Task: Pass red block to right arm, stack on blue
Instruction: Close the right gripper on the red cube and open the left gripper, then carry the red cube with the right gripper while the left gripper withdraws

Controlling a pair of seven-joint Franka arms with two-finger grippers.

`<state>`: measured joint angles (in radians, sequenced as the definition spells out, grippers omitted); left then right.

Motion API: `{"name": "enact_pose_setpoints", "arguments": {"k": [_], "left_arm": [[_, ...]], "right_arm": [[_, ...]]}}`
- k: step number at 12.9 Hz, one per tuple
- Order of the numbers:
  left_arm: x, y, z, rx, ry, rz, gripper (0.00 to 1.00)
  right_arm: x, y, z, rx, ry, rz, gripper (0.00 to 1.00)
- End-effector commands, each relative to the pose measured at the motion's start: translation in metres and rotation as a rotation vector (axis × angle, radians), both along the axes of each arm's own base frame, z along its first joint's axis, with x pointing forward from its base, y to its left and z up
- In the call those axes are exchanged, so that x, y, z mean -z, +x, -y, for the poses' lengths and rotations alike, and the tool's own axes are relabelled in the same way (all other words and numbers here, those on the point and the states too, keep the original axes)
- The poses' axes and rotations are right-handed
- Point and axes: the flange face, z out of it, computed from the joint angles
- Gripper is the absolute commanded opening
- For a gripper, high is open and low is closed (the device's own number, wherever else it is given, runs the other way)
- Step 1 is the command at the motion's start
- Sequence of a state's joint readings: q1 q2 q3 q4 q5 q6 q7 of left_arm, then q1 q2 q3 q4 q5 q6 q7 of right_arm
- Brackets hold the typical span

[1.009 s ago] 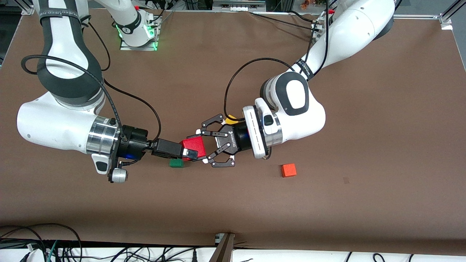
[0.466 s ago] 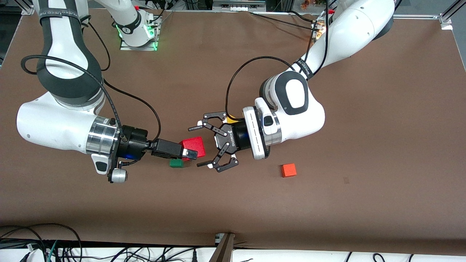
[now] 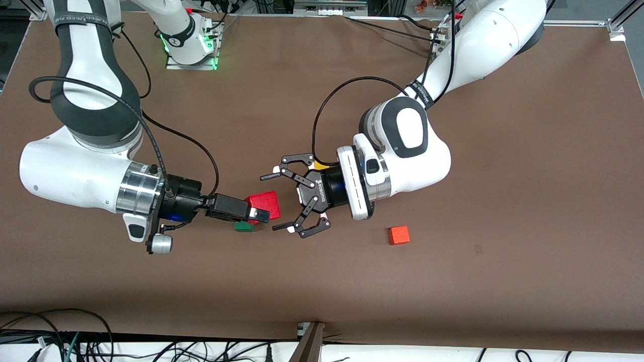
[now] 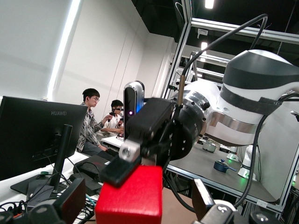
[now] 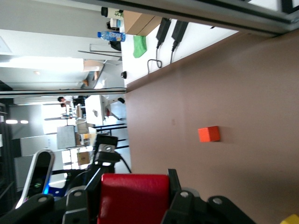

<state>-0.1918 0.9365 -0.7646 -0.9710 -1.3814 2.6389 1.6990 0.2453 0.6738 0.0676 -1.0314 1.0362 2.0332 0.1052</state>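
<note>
While the left claw point(image 3: 282, 202) gapes empty, the right claw point(image 3: 260, 211) grips the slightly tilted red block point(image 3: 265, 203).

Right arm point(image 3: 75, 166): glossy white shell, dark grey joint bands, polished silver metal wrist ring point(image 3: 137, 195), black cylindrical flange, slim black straight-fingered gripper point(image 3: 256, 211). Small silver knob under wrist. Black cable loops from upper link to wrist. Grey lettering on upper band.

Left arm point(image 3: 417, 151): white shell, dark grey oval frame around white cap, white flange with dashed markings, black linkage claw gripper point(image 3: 282, 201) with white fingertip pads, white lettering on body. Black cable arcs above.
</note>
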Motion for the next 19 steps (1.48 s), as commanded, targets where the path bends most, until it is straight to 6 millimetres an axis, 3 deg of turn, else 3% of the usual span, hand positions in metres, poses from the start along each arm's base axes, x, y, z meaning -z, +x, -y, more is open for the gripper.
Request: {"name": "enact_pose_setpoints", "arguments": {"k": [1, 4, 9, 12, 16, 19], "left_arm": [[-0.008, 0.012, -0.023, -0.029, -0.018, 0.000, 1.00], [-0.004, 0.016, -0.036, -0.039, -0.003, -0.005, 1.00], [-0.007, 0.008, -0.103, 0.070, 0.080, 0.025, 1.00], [-0.003, -0.016, -0.156, 0.189, 0.168, 0.038, 1.00], [0.018, -0.005, -0.248, 0.325, 0.385, 0.131, 1.00], [0.030, -0.004, -0.307, 0.414, 0.510, 0.145, 1.00]], "right_arm": [[0.000, 0.008, 0.013, 0.003, -0.044, 0.028, 0.00], [0.020, 0.009, 0.031, -0.080, -0.170, 0.085, 0.00], [0.101, -0.002, 0.071, -0.301, -0.400, 0.136, 0.00], [0.141, -0.018, 0.093, -0.414, -0.641, 0.108, 0.00], [0.168, -0.038, 0.114, -0.525, -0.878, 0.082, 0.00], [0.184, -0.071, 0.139, -0.516, -0.987, 0.114, 0.00]]}}
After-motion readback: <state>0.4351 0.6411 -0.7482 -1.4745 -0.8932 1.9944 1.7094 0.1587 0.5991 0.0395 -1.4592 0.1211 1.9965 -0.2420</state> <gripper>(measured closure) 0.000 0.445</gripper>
